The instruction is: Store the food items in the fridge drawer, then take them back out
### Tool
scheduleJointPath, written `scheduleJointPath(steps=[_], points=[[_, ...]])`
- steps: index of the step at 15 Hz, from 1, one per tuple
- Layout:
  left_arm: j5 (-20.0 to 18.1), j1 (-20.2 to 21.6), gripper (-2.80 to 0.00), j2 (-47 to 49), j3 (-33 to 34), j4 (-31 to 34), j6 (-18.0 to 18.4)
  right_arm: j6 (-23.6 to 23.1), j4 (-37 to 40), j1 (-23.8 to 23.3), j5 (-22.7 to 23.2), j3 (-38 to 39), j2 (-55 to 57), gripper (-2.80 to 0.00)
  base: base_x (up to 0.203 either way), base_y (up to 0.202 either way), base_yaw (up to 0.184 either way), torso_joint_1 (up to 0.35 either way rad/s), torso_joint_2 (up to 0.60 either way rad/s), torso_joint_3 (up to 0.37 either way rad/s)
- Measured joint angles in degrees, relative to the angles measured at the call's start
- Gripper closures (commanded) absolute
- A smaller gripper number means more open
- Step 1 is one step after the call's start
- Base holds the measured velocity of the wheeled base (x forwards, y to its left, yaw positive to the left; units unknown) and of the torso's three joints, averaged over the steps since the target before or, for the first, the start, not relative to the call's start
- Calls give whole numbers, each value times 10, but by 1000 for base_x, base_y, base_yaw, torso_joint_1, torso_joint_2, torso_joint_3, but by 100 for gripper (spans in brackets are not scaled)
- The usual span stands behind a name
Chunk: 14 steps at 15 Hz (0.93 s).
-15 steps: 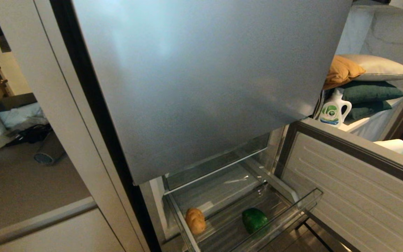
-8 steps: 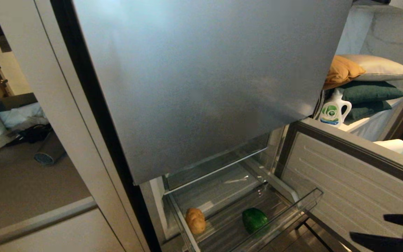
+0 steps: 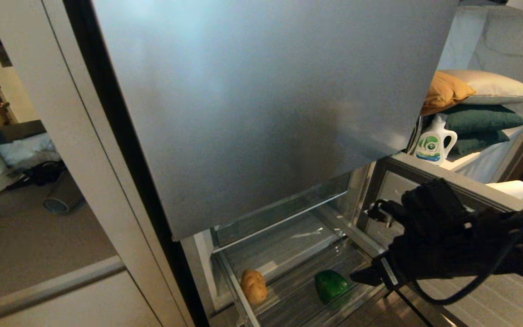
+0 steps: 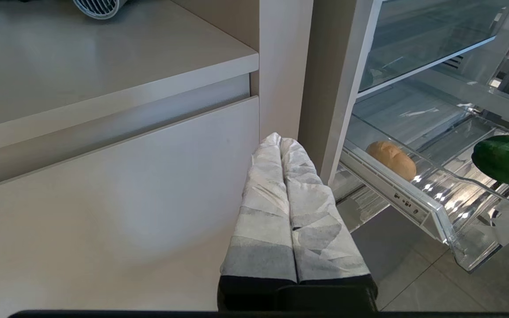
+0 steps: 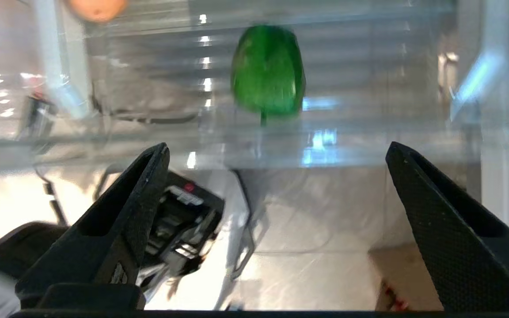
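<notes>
Black and cable-draped, the right gripper (image 3: 368,243) hangs at the near right of the head view, above the front right corner of the fridge drawer (image 3: 239,290), fingers spread as wide as they go and nothing between them. Right wrist view confirms it: two dark textured fingertips (image 5: 148,176) stand far apart, with the drawer's clear front wall beyond them and the bell pepper (image 5: 267,81) seen through that wall, centred between the tips but well apart from them. Left gripper (image 4: 287,154) sits low beside the beige cabinet front (image 4: 117,190), off to the left of the fridge, its two pale wrapped fingers pressed flat together, empty. Fridge drawer is pulled out; transparent plastic, ribbed floor. Both food items lie on that floor, apart from each other: potato (image 3: 253,286) toward the drawer's left side, close to the left wall; bell pepper (image 3: 330,285) toward the right, nearer the gripper, glossy dark green. Neither is touched. Lower fridge door (image 3: 479,272) swung open to the right, pale ribbed inner liner showing behind the right arm. Above the drawer, a glass shelf edge (image 3: 284,213), then the tall silver upper door (image 3: 266,104), closed, filling most of the head view. Farther right: white detergent jug (image 3: 435,143) with a green label, stacked cushions (image 3: 475,106) in ochre, cream and dark green. Far left: countertop (image 3: 25,240) with a grey cylinder (image 3: 64,195) lying on it.
</notes>
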<state>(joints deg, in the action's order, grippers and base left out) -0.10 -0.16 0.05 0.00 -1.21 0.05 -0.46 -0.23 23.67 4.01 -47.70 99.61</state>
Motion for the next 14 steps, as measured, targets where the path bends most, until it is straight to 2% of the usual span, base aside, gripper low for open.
scheduleJointPath(steps=[6, 14], points=[[0, 0, 0, 0, 0, 0, 0, -5, -114, 6, -1, 0, 121, -280, 0, 0, 0, 0, 3, 6], [0, 0, 0, 0, 0, 0, 0, -5, -144, 33, -4, -33, 196, -280, 0, 0, 0, 0, 0, 0]])
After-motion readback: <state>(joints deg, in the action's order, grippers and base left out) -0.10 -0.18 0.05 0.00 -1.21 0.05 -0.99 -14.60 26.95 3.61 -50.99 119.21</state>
